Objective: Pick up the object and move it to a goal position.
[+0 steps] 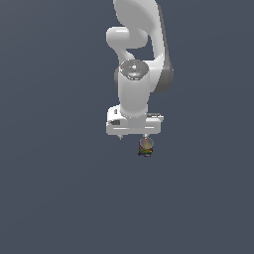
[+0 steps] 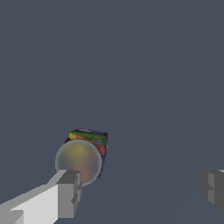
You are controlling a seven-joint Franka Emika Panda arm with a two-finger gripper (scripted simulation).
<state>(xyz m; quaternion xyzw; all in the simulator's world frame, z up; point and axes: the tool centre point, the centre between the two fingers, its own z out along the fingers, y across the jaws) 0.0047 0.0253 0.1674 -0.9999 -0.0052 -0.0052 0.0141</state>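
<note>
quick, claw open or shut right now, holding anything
claw: open, fingers wide apart, holding nothing. The small can sits by one finger, not between the two.

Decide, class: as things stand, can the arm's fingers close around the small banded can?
Probably not yet. The fingers are spread wide, but the can sits beside one finger, not in the gap. Nothing blocks a sideways shift.

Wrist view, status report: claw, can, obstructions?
Claw open, fingers spread wide. Can ungrasped, beside one finger, not centred between them. No obstruction visible.
</note>
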